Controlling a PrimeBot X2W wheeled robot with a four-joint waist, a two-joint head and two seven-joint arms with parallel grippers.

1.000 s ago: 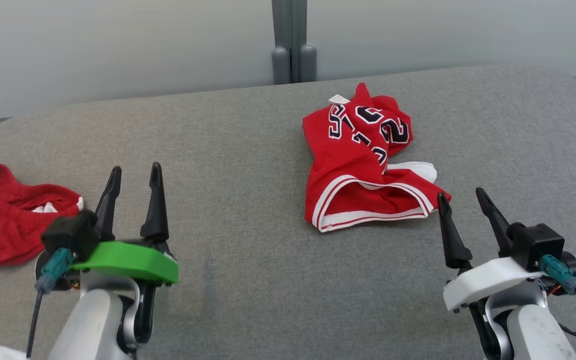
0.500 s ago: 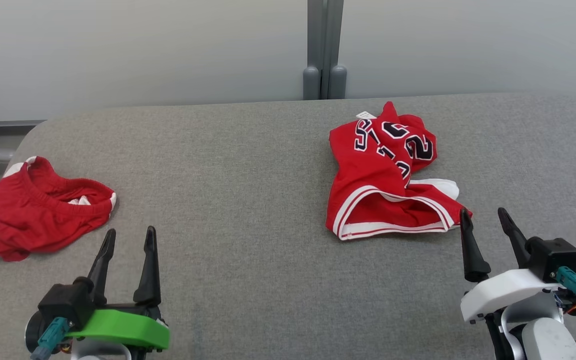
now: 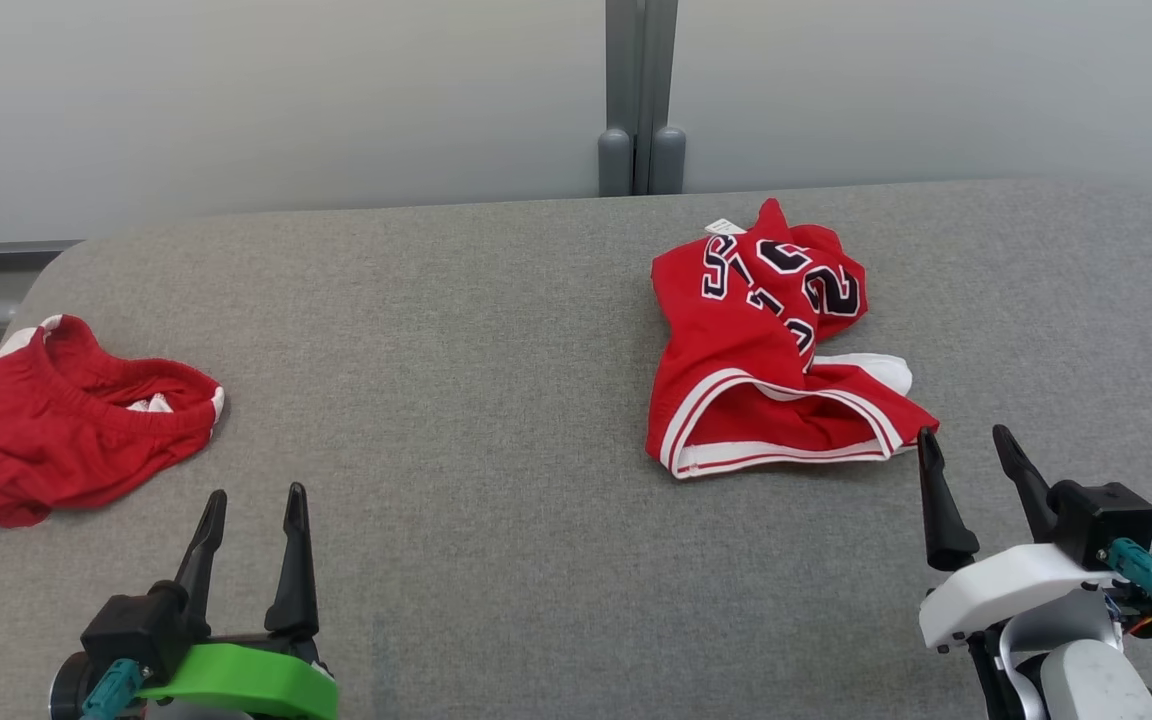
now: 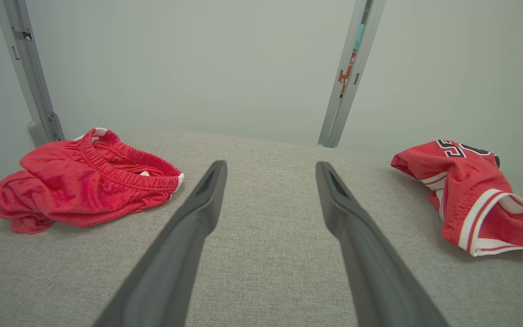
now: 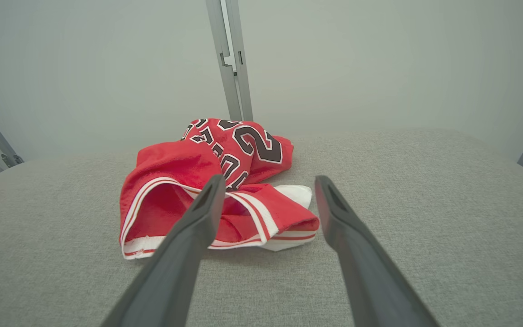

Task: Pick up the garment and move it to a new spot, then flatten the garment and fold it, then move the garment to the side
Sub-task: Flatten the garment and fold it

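My right gripper [image 3: 963, 432] has its fingers spread and empty; the crumpled red mesh jersey with white trim and black numerals [image 3: 726, 340] lies just ahead of its left finger on the grey fabric tabletop [image 3: 456, 400]; my left gripper [image 3: 255, 492] is likewise spread, holding nothing; rumpled red elastic-waist shorts [image 3: 76, 420] lie ahead to its left.

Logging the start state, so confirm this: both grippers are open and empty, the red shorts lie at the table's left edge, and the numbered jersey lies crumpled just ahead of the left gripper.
One error: the numbered jersey lies crumpled just ahead of the right gripper, not the left gripper, as the head view shows. The rest holds.
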